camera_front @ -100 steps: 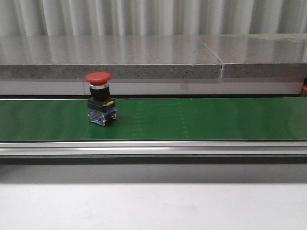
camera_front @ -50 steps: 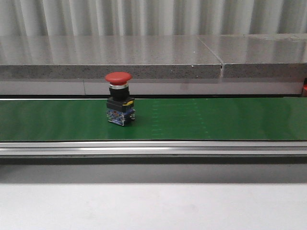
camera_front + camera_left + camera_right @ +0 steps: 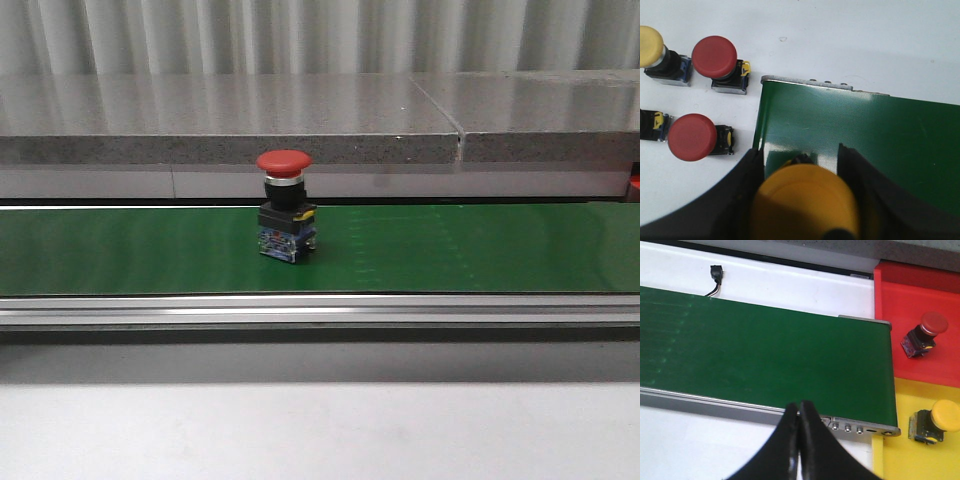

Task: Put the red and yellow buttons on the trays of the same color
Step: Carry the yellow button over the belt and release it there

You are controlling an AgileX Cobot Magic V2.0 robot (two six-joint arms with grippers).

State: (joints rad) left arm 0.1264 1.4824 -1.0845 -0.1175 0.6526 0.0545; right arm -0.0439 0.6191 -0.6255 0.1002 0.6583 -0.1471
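Note:
A red button (image 3: 285,217) stands upright on the green conveyor belt (image 3: 450,250) in the front view, slightly left of centre. My left gripper (image 3: 801,156) is shut on a yellow button (image 3: 805,200) above the belt's end (image 3: 840,115). Two red buttons (image 3: 715,56) (image 3: 692,137) and a yellow button (image 3: 650,46) lie on the white table beside that end. My right gripper (image 3: 799,409) is shut on nothing over the belt's near rail. A red tray (image 3: 920,320) holds a red button (image 3: 925,332); a yellow tray (image 3: 910,460) holds a yellow button (image 3: 937,421).
A grey stone ledge (image 3: 300,120) runs behind the belt. An aluminium rail (image 3: 320,310) edges the belt's front. A small black connector with wires (image 3: 716,275) sits on the white surface beyond the belt in the right wrist view.
The red button on the belt has travelled to the right, from the left part of the front view toward the centre. Nothing else there has moved.

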